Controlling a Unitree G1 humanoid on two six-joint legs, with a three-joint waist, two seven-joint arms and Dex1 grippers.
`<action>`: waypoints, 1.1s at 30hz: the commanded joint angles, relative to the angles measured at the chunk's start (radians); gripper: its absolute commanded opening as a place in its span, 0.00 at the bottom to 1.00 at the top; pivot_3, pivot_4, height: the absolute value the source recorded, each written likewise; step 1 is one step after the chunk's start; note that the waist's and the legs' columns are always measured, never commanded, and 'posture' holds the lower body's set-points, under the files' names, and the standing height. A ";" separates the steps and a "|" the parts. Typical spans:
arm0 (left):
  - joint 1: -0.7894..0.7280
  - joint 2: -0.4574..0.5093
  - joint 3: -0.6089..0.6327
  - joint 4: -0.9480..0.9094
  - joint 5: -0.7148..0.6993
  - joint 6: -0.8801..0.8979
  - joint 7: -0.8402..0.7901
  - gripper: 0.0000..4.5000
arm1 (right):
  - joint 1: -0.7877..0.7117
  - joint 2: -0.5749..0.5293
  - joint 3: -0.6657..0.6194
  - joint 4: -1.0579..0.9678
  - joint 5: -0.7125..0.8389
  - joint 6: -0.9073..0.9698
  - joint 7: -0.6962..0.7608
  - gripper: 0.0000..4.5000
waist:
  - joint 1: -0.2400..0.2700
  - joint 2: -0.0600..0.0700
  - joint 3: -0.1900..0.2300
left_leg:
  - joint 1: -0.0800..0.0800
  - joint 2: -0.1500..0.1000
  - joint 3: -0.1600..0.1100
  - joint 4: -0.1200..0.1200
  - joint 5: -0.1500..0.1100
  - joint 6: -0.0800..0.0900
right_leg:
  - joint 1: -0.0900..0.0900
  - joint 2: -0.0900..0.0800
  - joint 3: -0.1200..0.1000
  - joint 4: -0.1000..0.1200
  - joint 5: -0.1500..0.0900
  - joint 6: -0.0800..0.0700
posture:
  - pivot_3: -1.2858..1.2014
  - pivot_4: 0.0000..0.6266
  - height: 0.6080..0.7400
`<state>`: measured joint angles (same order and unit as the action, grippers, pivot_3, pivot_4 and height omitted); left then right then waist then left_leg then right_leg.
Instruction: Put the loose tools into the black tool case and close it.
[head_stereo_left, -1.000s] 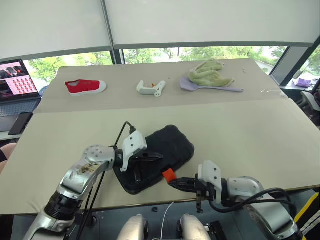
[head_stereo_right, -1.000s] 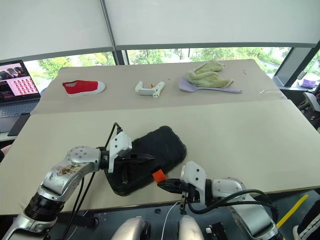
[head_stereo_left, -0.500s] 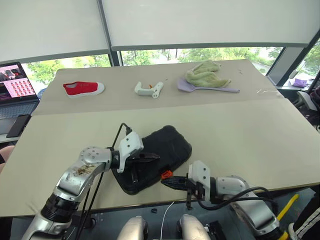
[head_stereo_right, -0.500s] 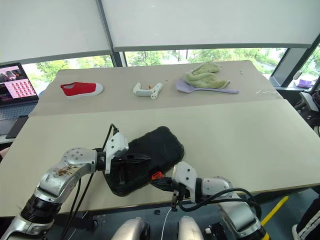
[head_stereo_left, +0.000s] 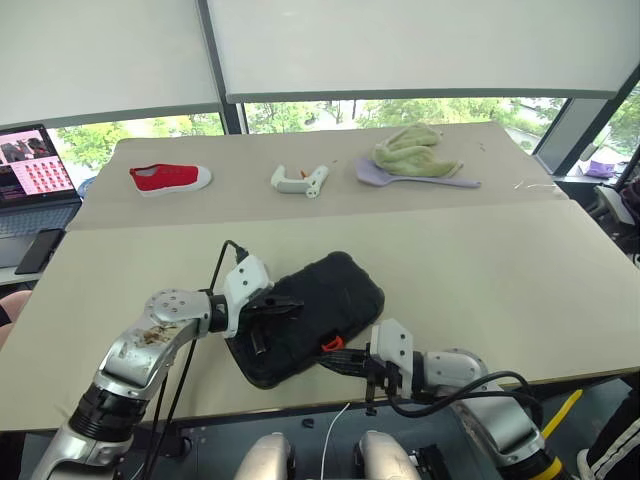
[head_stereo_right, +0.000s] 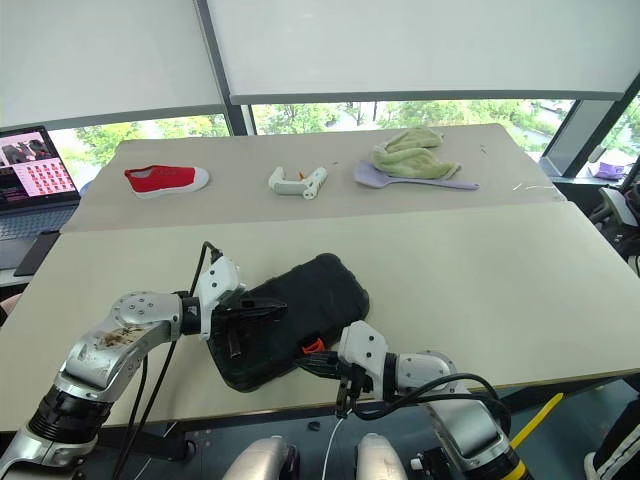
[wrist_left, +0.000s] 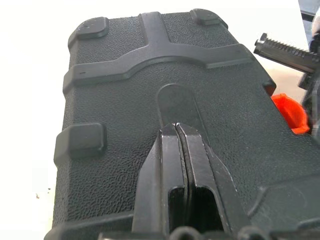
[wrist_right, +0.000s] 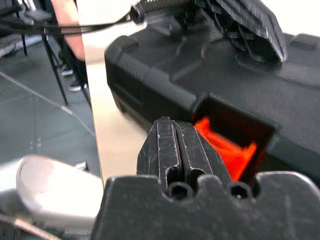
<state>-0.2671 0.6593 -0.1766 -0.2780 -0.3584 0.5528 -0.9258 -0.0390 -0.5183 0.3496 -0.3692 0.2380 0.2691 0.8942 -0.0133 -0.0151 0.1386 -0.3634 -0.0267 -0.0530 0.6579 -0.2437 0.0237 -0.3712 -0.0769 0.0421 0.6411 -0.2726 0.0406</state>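
The black tool case (head_stereo_left: 325, 295) lies shut on the table near its front edge, textured lid up. My left gripper (head_stereo_left: 296, 302) is shut, and its fingertips (wrist_left: 176, 131) rest on the middle of the lid. My right gripper (head_stereo_left: 326, 358) is shut too and points left along the case's front side. Its tips (wrist_right: 170, 125) sit right at the small orange latch (wrist_right: 226, 149), which shows in a notch in the case's front wall (head_stereo_left: 327, 343). The loose tools are out of view.
On the far table half lie a red shoe (head_stereo_left: 170, 177), a white plastic part (head_stereo_left: 302, 180) and a green cloth (head_stereo_left: 415, 150) on a purple paddle. A laptop (head_stereo_left: 35, 165) and a phone (head_stereo_left: 36, 248) sit off the left edge. The table's front edge (head_stereo_left: 300, 405) runs just below the case.
My right gripper has moved left, up against the orange latch, and less of the latch shows than before. The left gripper stays on the lid.
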 joint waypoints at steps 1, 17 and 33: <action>0.053 0.010 -0.097 0.106 0.046 0.085 -0.012 0.01 | -0.006 -0.014 -0.026 -0.047 0.021 0.030 -0.002 0.00 | 0.001 0.000 0.000 | 0.000 0.000 0.000 0.000 0.000 0.000 | 0.000 0.000 0.000 0.000 0.000 0.000 | 0.52 0.24 1.00; 0.038 0.001 -0.129 0.092 0.052 0.096 -0.026 0.01 | -0.060 0.028 -0.023 0.042 -0.059 -0.042 -0.039 0.00 | 0.001 0.000 0.000 | -0.004 0.003 0.000 0.000 -0.001 0.000 | -0.001 -0.001 0.001 -0.004 0.000 0.000 | 0.52 0.24 1.00; 0.068 0.009 -0.126 0.058 0.044 0.101 -0.021 0.01 | 0.042 -0.103 -0.099 -0.087 0.034 0.037 0.016 0.00 | 0.017 0.001 -0.001 | -0.005 0.004 -0.001 -0.009 -0.002 -0.001 | 0.000 -0.002 0.002 -0.015 0.004 -0.007 | 0.52 0.24 1.00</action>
<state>-0.2759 0.6504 -0.1975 -0.2930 -0.3576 0.5529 -0.9446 0.0147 -0.6183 0.2620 -0.4424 0.2748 0.3022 0.9139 0.0040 -0.0143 0.1374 -0.3688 -0.0225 -0.0537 0.6484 -0.2457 0.0232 -0.3714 -0.0790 0.0441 0.6258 -0.2680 0.0326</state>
